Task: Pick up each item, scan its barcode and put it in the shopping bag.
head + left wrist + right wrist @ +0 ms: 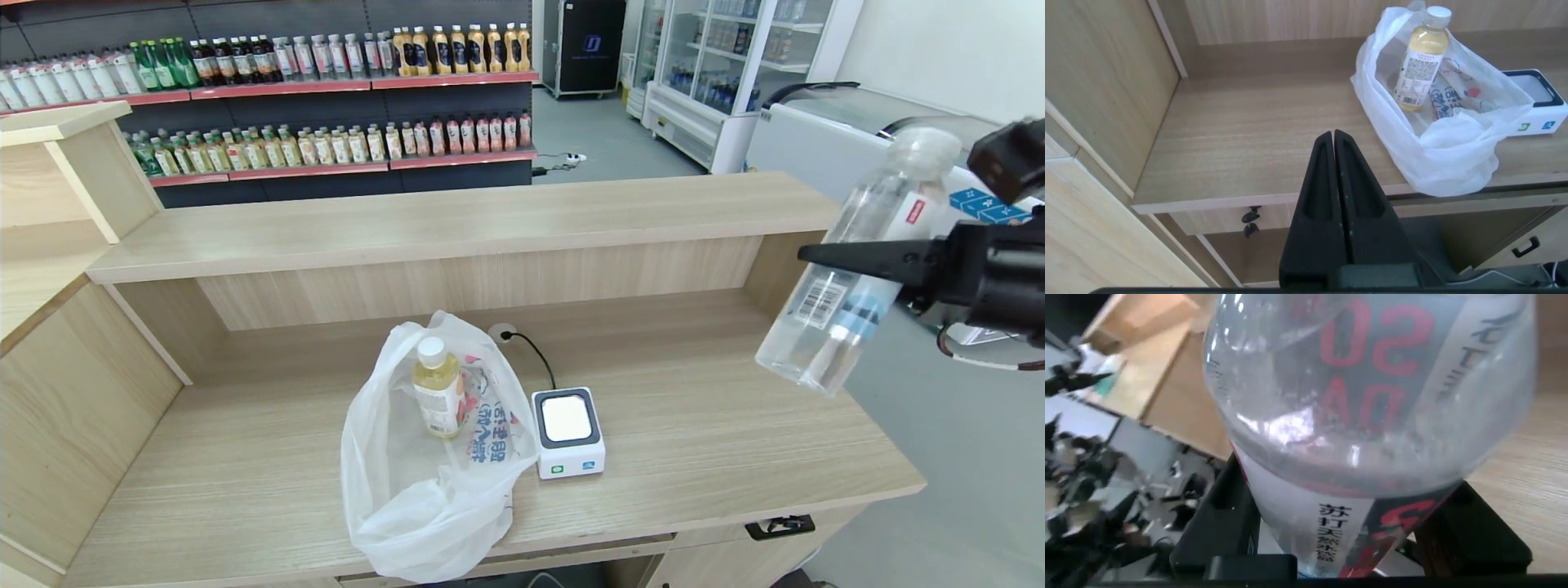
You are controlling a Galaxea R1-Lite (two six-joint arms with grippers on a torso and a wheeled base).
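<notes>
A clear soda-water bottle (849,261) with a white cap and a barcode label hangs tilted in the air beyond the counter's right end, my right gripper (865,260) shut on its middle. Up close, the bottle (1372,416) sits between the dark fingers (1221,514). The white scanner box (568,431) lies on the counter with its cable running back. Left of it slumps the white plastic shopping bag (408,490), with a yellow drink bottle (437,388) upright inside. My left gripper (1335,155) is shut and empty, low in front of the counter's left part, apart from the bag (1454,147).
The wooden counter (694,441) has a raised back ledge (457,220) and a side wall on the left. Shelves of drinks (326,106) and glass fridges (718,57) stand behind. A drawer with a black handle (780,527) sits under the counter's right front.
</notes>
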